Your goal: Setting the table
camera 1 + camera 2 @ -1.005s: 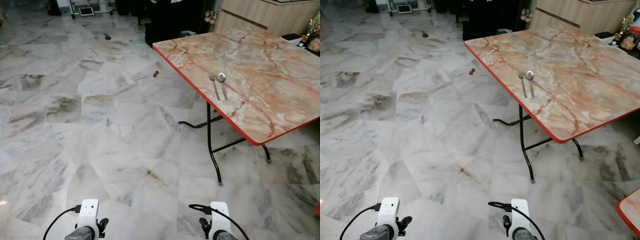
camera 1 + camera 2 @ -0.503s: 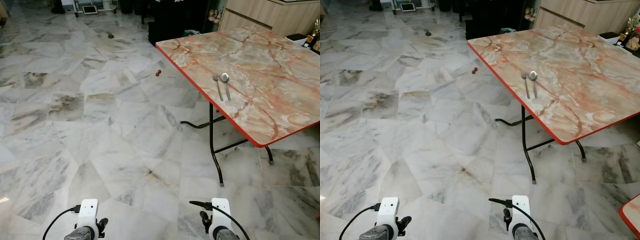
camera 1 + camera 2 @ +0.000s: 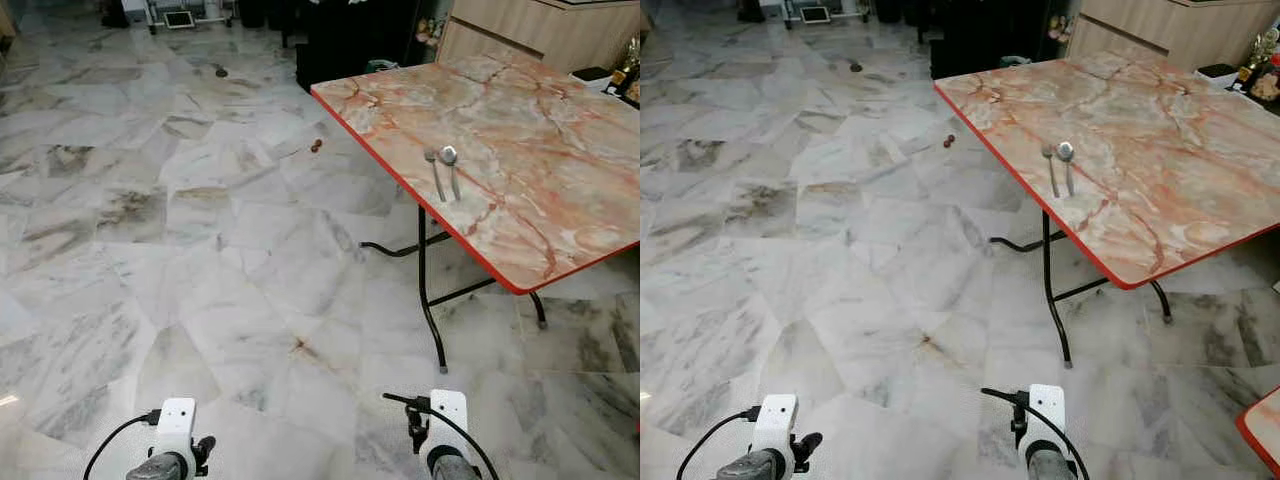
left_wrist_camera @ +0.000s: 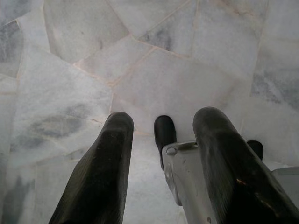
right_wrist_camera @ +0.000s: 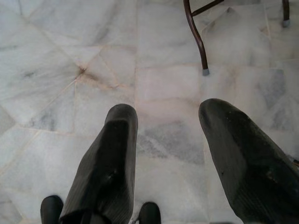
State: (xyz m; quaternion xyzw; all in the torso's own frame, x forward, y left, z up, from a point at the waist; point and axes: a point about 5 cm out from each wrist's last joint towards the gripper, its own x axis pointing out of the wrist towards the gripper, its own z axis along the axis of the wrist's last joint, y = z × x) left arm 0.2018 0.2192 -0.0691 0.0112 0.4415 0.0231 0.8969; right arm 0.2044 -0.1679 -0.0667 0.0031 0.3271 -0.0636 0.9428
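Note:
A fork (image 3: 434, 172) and a spoon (image 3: 451, 168) lie side by side near the left edge of a marble-patterned table with a red rim (image 3: 560, 120), ahead and to my right. Both arms hang low at the bottom of the eye views, far from the table. My left gripper (image 4: 161, 154) is open over the floor, nothing between its fingers. My right gripper (image 5: 168, 140) is open too, above pale floor tiles, with a table leg (image 5: 196, 39) beyond it.
Grey-white marble floor (image 3: 200, 250) spreads wide to the left and ahead. The table's black folding legs (image 3: 428, 300) stand ahead on the right. A small dark object (image 3: 316, 146) lies on the floor beyond. Dark furniture (image 3: 350, 40) and a wooden cabinet (image 3: 530, 30) line the back.
The camera has shifted slightly, so the table sits a little differently in view. The right arm's wrist has edged a bit to the right. Fork and spoon have not moved.

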